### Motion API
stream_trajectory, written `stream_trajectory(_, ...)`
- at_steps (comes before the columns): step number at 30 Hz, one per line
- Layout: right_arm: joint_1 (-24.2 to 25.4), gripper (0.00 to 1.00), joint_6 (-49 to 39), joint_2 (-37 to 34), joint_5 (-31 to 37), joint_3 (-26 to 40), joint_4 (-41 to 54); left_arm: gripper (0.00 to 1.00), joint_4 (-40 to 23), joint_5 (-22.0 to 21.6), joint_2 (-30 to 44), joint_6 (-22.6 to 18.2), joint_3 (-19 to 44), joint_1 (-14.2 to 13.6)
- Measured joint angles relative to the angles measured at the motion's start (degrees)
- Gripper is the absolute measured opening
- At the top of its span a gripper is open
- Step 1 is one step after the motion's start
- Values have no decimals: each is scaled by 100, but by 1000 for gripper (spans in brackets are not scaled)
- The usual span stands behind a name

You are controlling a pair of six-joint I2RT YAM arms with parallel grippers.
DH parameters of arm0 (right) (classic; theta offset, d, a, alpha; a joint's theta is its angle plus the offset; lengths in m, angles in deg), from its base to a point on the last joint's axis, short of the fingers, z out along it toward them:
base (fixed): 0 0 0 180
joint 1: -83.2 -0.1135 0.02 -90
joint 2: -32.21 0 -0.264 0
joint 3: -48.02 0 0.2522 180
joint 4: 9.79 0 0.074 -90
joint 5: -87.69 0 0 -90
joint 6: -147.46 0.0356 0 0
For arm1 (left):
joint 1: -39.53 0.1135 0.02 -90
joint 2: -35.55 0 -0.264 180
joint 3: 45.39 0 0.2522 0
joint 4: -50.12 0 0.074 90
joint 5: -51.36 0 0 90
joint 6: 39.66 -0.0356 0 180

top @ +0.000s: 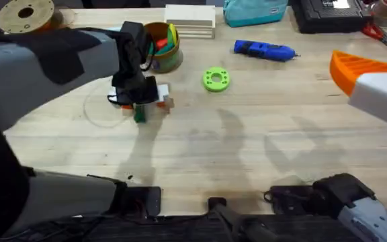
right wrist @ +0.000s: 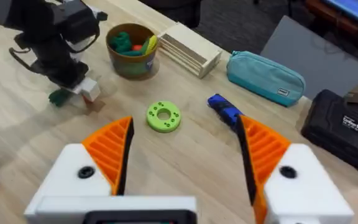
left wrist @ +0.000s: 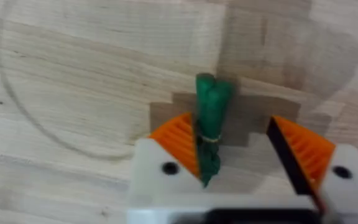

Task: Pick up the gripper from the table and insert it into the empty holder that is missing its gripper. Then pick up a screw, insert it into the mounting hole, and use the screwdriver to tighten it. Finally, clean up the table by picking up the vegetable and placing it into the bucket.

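Note:
The vegetable (left wrist: 210, 121), slim and dark green, stands between the fingers of my left gripper (left wrist: 235, 152). It leans on one orange pad (left wrist: 180, 144), with a clear gap to the other pad. This gripper is open and hangs low over the table at left centre (top: 150, 106), the vegetable (top: 140, 115) under it. The bucket (top: 161, 48) stands just behind it, holding toy pieces. The blue screwdriver (top: 264, 50) lies at the back right. My right gripper (right wrist: 185, 155) is open and empty, high over the right side (top: 368, 74). The loose gripper piece, holder and screw are out of view.
A flat green ring disc (top: 216, 79) lies mid-table. Along the back edge sit a slatted wooden crate (top: 190, 20), a teal pouch (top: 254, 12), a black case (top: 328, 15) and a brown spool (top: 25, 15).

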Motion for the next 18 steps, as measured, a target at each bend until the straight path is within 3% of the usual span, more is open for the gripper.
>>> stream_trajectory(1,0,894,0,0,0,0,0,722,15,-14,2,31,4,1)
stream_trajectory(5,0,893,0,0,2,0,0,127,-60,-58,2,112,12,22)
stream_trajectory(6,0,894,-2,0,3,0,0,36,-155,-60,-3,116,74,25)
stream_trajectory(9,0,894,-2,0,3,0,-2,24,-747,-27,-3,133,321,22)
stream_trajectory(13,0,893,0,0,3,0,-2,23,-1596,-18,-16,133,1255,22)
stream_trajectory(18,0,895,-2,0,3,0,-4,23,-1379,-15,-159,133,2547,22)
